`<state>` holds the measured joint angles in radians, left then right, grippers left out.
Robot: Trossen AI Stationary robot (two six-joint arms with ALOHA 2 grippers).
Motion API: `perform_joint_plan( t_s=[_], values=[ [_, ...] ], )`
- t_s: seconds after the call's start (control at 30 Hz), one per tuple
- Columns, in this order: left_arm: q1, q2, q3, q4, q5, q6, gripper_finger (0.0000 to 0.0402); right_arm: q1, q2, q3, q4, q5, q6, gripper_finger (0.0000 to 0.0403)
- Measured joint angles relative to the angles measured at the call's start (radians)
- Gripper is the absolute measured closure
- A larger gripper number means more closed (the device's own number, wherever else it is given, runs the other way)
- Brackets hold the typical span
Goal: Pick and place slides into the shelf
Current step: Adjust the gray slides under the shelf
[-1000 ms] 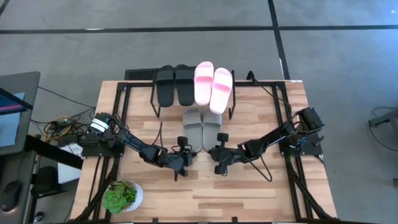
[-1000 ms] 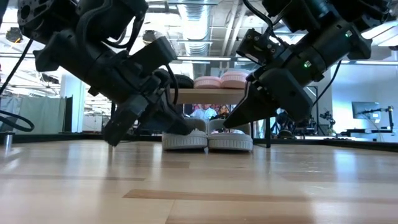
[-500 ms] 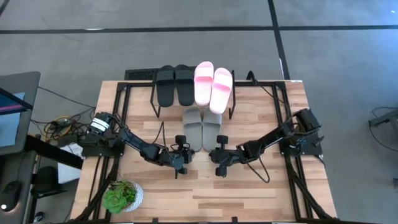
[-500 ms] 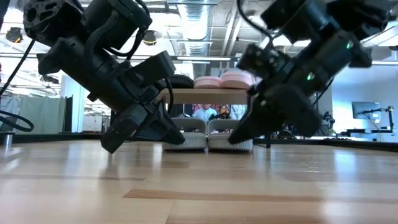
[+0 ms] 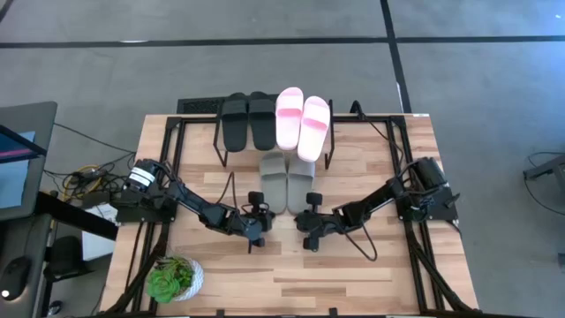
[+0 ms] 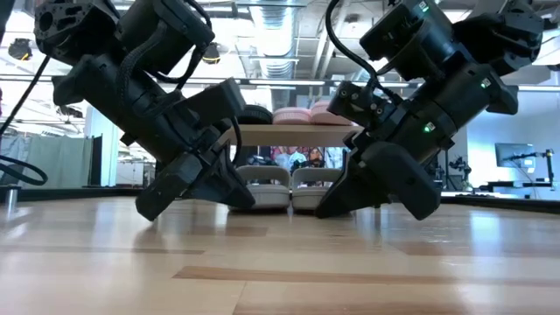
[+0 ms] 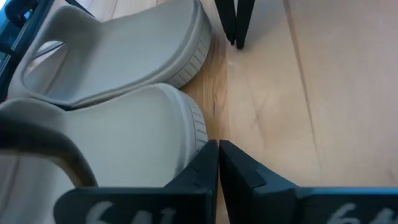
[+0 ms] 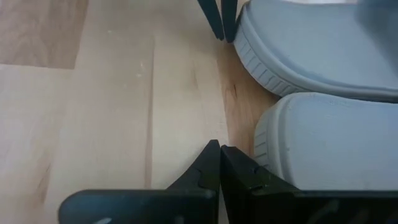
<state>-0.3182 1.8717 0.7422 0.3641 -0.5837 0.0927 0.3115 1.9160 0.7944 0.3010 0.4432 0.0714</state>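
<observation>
The grey-green slides [image 5: 287,181] lie side by side on their soles on the tabletop, toes under the shelf [image 6: 293,135], heels toward me. The black slides [image 5: 248,121] and the pink slides [image 5: 303,122] rest on the shelf's plank top. My left gripper [image 5: 263,215] is shut and low at the table, just off the left slide's heel [image 7: 186,124]. My right gripper [image 5: 305,218] is shut too, just off the right slide's heel [image 8: 267,134]. In the low view both grippers [image 6: 249,203] [image 6: 322,210] slant down to the wood in front of the grey-green slides [image 6: 293,185]. My left gripper's shut fingers [image 7: 205,163] lie right beside the left slide's heel rim [image 7: 198,127], slanting down from the near side; whether they touch it I cannot tell. My right gripper's shut fingers [image 8: 233,163] lie beside the right slide's heel rim [image 8: 258,146] the same way; touching or not, I cannot tell.
A small potted plant [image 5: 174,278] stands at the table's near left corner. The right arm's own black cable [image 5: 372,243] loops in the air above the wood. Thin black shelf legs [image 7: 236,22] [image 8: 217,15] stand close beside the slides. Bare wood [image 5: 291,274] lies toward the near edge.
Both grippers have tipped down and sunk from heel height to the tabletop, staying shut. The right gripper has sunk straight down. The grey-green slides show no sure shift.
</observation>
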Motion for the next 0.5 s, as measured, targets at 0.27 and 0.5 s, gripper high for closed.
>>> perform_joint_plan(
  t_s=[0.27,0.5],
  values=[
    [0.053,-0.001,0.0,-0.033,-0.004,0.003,0.0396,-0.034,-0.003,0.0,-0.022,0.055,0.008,0.0403],
    [0.094,-0.002,0.0,-0.033,0.002,0.029,0.0396,-0.064,-0.033,-0.002,-0.093,0.12,0.059,0.0403]
  ],
)
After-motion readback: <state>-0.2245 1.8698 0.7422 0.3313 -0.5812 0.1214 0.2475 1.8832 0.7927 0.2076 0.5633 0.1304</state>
